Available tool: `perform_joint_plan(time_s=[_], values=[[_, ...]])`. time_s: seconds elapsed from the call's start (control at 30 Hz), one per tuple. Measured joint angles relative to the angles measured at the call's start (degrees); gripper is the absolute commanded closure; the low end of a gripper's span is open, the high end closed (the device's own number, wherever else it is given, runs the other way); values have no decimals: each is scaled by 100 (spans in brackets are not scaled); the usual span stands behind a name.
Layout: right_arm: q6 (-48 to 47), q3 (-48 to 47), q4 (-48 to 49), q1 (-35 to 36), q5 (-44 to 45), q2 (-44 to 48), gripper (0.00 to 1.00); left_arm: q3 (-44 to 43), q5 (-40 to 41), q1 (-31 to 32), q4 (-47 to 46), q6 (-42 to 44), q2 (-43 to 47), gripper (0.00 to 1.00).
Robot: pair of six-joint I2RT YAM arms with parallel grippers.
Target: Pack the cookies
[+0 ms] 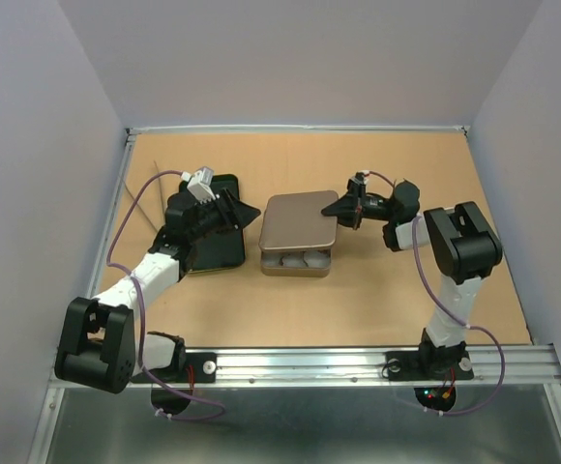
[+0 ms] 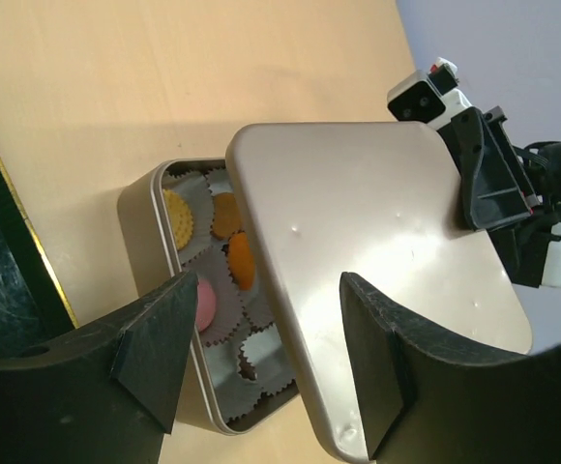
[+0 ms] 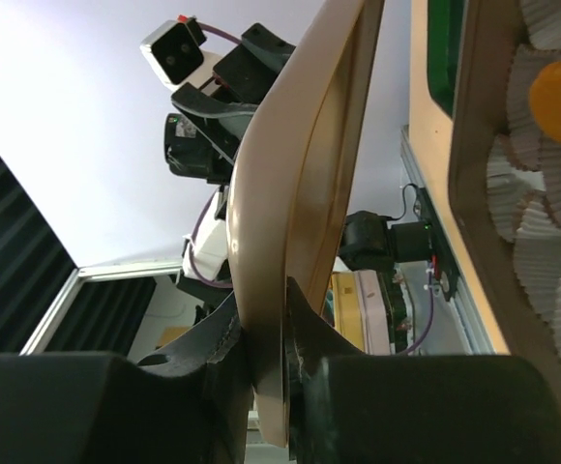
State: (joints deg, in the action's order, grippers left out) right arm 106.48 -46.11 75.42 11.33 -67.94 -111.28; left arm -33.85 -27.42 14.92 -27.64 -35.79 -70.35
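Brown wood-colored table [image 1: 406, 290] with plain gray walls around it. On the table sits a shiny metal tin [image 2: 135, 208] with round corners. Inside are white crinkly paper cups [image 2: 261, 377], and the cookies [image 2: 227, 215] lie in them: two orange ones, a yellow one with a bumpy edge, and a pink one. A smooth, flat metal lid [image 2: 358, 222] covers most of the tin. The right gripper [image 3: 269, 333] pinches the lid's edge tight. The left gripper [image 2: 266, 290] has its black fingers wide apart and holds nothing. A black tray [image 1: 218, 256] lies beside the tin.
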Motion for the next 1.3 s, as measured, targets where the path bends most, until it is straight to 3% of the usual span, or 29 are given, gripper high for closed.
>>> perform_joint_plan(time_s=[0.4, 0.53, 0.57, 0.77, 1.23, 1.3], values=[[-809, 256, -46, 0, 2, -468, 99, -2, 179, 0, 225, 118, -2, 33], [-1272, 256, -37, 2, 7, -557, 83, -2, 254, 0, 227, 127, -2, 34], [-1355, 256, -35, 4, 7, -603, 75, -2, 267, 2, 227, 127, -2, 34], [-1676, 286, -72, 31, 81, -1108, 54, -2, 330, 15, 256, 133, -4, 35], [-1941, 326, 293, 22, 61, -911, 20, -2, 396, 52, 374, 166, -52, 36], [-2260, 328, -160, 20, 68, -739, 15, -2, 396, 52, 398, 184, -52, 36]])
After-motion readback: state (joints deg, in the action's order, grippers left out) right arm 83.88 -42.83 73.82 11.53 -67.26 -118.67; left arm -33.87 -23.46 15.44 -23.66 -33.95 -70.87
